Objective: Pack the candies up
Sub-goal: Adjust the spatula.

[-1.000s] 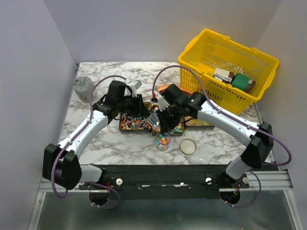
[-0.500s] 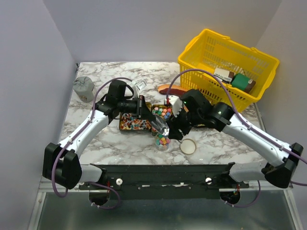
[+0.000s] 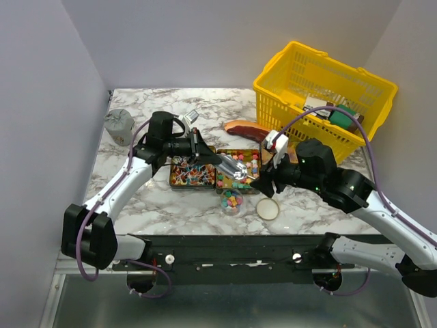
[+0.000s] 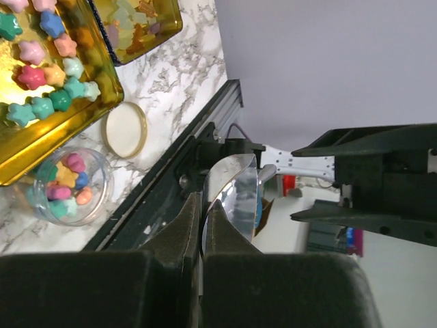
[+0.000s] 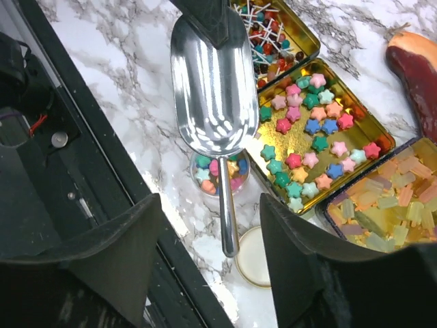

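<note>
The candies point(image 5: 311, 133) lie sorted in gold tins point(image 5: 390, 145) mid-table, with some stars in the small jar point(image 5: 220, 176) just in front. Above the jar hangs the empty scoop point(image 5: 212, 89). Its long axis runs from the left gripper point(image 4: 203, 215), pinched tight on the bowl's rim, to the handle. The handle points into the spread-open right gripper point(image 3: 261, 182), the nearer one to take it.
</note>
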Controlling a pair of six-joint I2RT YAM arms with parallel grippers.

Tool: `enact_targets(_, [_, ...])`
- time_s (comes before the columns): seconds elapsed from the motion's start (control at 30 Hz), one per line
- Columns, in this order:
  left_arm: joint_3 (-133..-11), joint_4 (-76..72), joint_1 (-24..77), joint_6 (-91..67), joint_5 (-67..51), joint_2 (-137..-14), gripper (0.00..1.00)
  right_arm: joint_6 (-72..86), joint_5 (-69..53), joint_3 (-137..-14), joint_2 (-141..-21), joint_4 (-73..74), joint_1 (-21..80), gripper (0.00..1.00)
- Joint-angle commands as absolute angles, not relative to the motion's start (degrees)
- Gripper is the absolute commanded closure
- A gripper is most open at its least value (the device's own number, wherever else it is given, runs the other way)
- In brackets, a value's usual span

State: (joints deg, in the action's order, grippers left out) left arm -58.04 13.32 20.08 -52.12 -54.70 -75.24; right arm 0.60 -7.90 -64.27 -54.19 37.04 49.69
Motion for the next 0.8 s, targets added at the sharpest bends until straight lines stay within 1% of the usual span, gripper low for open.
enact_targets(0.0, [-54.5, 5.4, 20.0, -63.5, -58.2, -74.6, 1.0, 0.6, -5.3, -63.0, -55.7, 33.7, 50.0, 0.41])
enact_targets(0.1, [-53.4, 4.0, 19.9, -65.8, -58.5, -74.0, 1.0, 0.5, -4.2, -63.2, -57.2, 33.5, 50.0, 0.45])
enact_targets(0.2, [-52.7, 3.1, 19.0, -66.7, -59.3, -73.6, 1.0, 0.5, -3.3, -63.4, -58.4, 33.1, 50.0, 0.48])
enact_targets(0.37, [-51.9, 1.5, 17.2, -67.5, -60.3, -72.3, 1.0, 0.8, -3.2, -62.8, -59.2, 33.0, 50.1, 0.49])
enact_targets(0.47, [-51.6, 1.7, 16.4, -67.2, -60.6, -72.1, 1.0, 1.0, -2.8, -63.1, -59.3, 32.7, 50.1, 0.61])
enact_targets(0.5, [-51.4, 1.8, 16.3, -67.0, -60.7, -72.2, 1.0, 1.1, -2.8, -63.3, -59.4, 32.7, 50.0, 0.71])
enact_targets(0.6, [-51.1, 1.7, 16.2, -66.3, -60.9, -72.3, 1.0, 1.1, -3.0, -64.3, -60.2, 32.5, 50.0, 0.83])
enact_targets(0.67, [-50.8, 1.8, 16.0, -65.8, -61.1, -72.4, 1.0, 1.1, -3.4, -64.8, -61.0, 32.3, 50.0, 0.83])
enact_targets(0.77, [-50.6, 1.8, 15.6, -65.5, -61.1, -72.5, 1.0, 1.3, -4.4, -65.4, -61.9, 32.3, 50.1, 0.78])
